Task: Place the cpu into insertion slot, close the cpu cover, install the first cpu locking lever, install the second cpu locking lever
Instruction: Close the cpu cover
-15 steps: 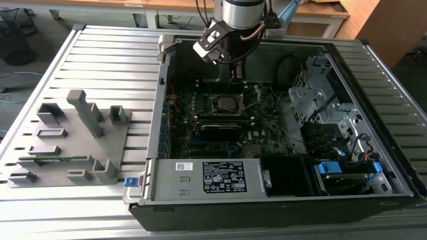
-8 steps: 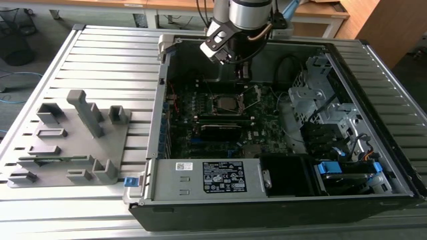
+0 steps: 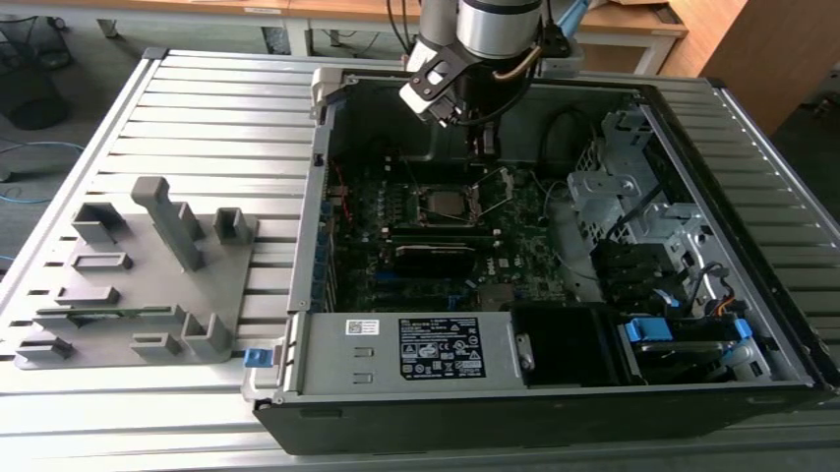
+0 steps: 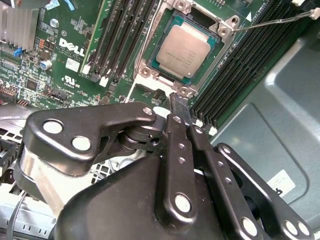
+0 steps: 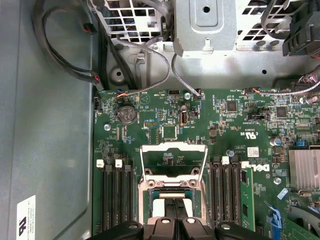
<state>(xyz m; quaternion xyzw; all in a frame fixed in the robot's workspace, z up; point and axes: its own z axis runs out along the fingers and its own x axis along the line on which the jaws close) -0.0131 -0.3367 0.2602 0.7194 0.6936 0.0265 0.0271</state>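
The cpu [image 4: 181,50], a grey-silver square chip, lies flat in the insertion slot [image 4: 143,72] on the green motherboard; the exterior view shows the cpu [image 3: 444,204] mid-board. The cpu cover [image 5: 173,148], a silver frame with a square cut-out, is swung open and off the chip. A thin wire locking lever [image 4: 270,22] stands raised beside the socket. My gripper [image 4: 180,100] hangs just above the socket's edge, next to the chip, its two black fingers pressed together with nothing between them. In the exterior view the gripper [image 3: 483,149] is over the far side of the socket.
Black memory slots [image 4: 120,40] flank the socket on both sides. A finned heat sink [image 5: 305,170], a metal drive cage [image 5: 205,25] and black cables [image 5: 60,60] ring the board. The case wall [image 3: 322,197] and power supply [image 3: 420,349] bound it. A grey fixture [image 3: 145,275] stands outside.
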